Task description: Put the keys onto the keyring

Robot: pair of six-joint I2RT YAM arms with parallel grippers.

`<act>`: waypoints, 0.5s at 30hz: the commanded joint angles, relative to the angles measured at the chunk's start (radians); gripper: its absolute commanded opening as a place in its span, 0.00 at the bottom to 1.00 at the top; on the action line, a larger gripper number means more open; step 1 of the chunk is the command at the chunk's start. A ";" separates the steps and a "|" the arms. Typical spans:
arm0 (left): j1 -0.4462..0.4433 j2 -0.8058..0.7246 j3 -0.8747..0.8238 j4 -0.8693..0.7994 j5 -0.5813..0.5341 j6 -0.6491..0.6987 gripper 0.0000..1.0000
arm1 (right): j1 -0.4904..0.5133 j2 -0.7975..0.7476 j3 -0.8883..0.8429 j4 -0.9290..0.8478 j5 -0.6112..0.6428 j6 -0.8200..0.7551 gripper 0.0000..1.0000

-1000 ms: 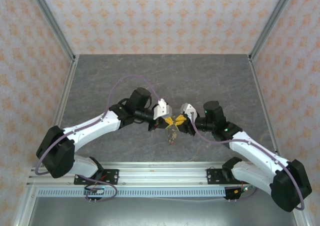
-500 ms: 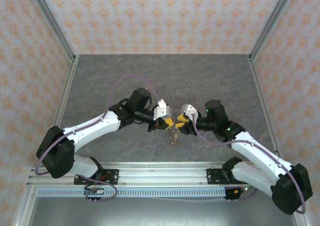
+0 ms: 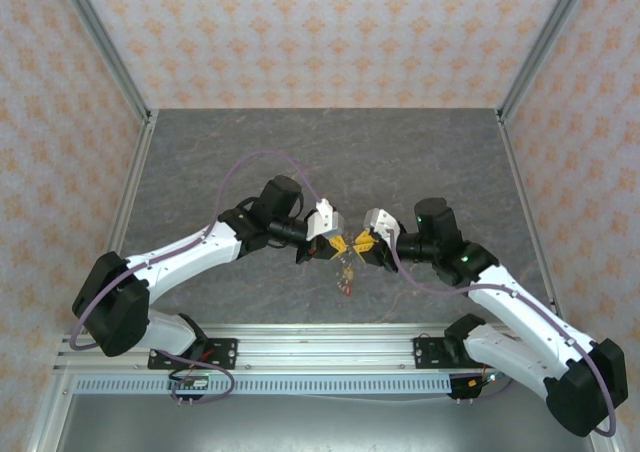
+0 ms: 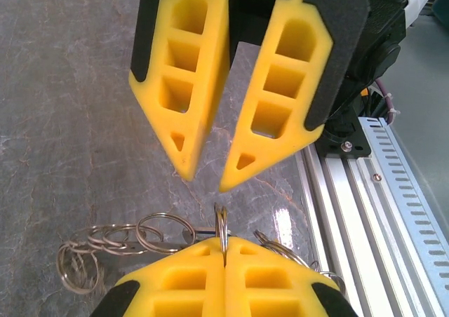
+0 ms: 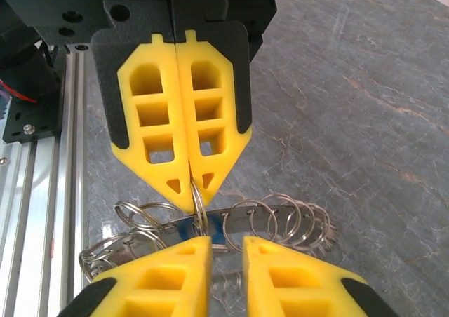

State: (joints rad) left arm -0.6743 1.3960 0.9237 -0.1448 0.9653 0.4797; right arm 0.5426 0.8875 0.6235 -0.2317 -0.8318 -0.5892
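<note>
left gripper (image 4: 224,250): your near pincer, clamped shut on 1 loop of the keyring (image 4: 221,222); the loop stands edge-on, straight up from its tips | rest of it trails to both sides of that pincer | right gripper (image 4: 207,182): just beyond, tip to tip, jaws slightly parted, empty; likely your threading arm | keys: cannot pick out

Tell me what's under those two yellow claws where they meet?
The keyring, a cluster of small metal loops, with the grey table beneath. The left gripper pinches one loop; its fingers cover only one edge of that loop. Keys can't be made out.
</note>
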 commanded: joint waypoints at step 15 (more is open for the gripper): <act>-0.008 -0.041 -0.004 0.042 0.015 -0.006 0.00 | 0.002 0.036 0.002 0.088 0.028 0.049 0.16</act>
State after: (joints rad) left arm -0.6743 1.3956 0.9226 -0.1440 0.9653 0.4778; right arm 0.5426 0.9730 0.6273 -0.1757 -0.8406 -0.5430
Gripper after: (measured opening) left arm 0.040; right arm 0.151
